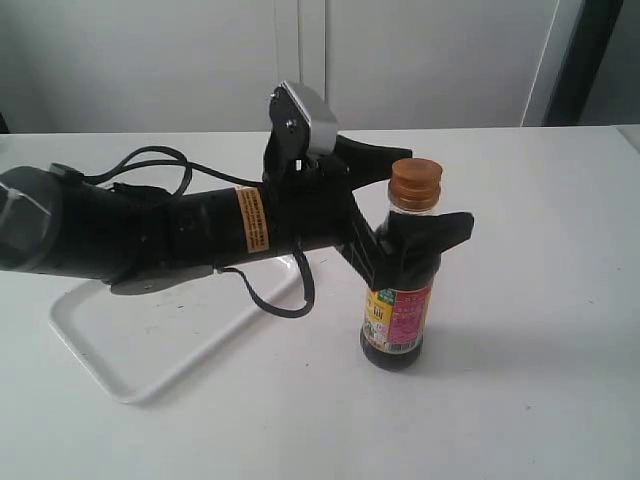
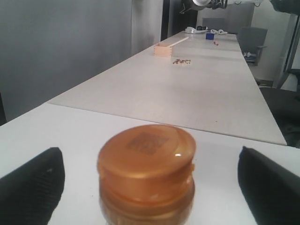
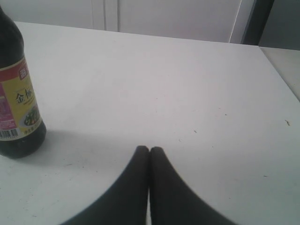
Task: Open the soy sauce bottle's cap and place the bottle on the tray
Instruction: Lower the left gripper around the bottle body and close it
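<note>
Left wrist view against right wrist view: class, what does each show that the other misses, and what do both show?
Only the left wrist view shows the closed cap, between two black fingers set wide apart, and a far wooden box. Only the right wrist view shows the label and the right gripper, closed and empty. Both show the bottle and white table.

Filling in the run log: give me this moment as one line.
left hand: open, straddling soy sauce bottle neck | cap: closed | right hand: shut, empty | bottle: upright on table, off tray

Glossy plastic cap (image 2: pixel 146 161), matt white table (image 1: pixel 520 400)
</note>
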Tool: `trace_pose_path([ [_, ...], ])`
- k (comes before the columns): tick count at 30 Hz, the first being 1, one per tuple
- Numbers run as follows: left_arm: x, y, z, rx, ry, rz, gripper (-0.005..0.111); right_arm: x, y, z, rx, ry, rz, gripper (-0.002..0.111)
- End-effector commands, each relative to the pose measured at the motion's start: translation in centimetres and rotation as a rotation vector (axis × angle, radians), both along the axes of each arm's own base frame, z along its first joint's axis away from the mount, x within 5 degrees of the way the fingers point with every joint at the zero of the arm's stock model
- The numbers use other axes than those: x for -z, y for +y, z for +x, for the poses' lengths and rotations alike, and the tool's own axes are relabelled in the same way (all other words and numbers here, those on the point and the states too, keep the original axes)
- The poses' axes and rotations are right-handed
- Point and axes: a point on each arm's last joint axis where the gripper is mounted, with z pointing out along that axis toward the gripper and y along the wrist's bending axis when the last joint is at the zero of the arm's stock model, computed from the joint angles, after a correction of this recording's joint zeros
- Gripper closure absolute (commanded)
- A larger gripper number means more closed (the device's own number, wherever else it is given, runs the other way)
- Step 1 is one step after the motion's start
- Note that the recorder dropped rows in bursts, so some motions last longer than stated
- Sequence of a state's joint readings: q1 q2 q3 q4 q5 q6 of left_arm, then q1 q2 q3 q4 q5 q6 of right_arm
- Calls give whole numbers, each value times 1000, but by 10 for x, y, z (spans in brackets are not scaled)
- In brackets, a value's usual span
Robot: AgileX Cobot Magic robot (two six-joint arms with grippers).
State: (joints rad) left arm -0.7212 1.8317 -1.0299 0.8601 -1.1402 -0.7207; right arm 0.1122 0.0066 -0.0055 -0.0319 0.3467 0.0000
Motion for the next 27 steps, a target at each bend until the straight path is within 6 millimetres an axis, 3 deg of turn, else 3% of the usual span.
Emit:
trace_pose_path([
  [1, 2, -2, 0, 14, -3, -2, 2, 1, 0, 0, 3, -6, -1, 108],
  [7, 23, -7, 4, 22, 25, 17, 2, 1, 0, 0, 3, -6, -1, 108],
  [27, 64, -12, 7, 49, 66, 72, 2, 1, 0, 0, 3, -6, -1, 108],
])
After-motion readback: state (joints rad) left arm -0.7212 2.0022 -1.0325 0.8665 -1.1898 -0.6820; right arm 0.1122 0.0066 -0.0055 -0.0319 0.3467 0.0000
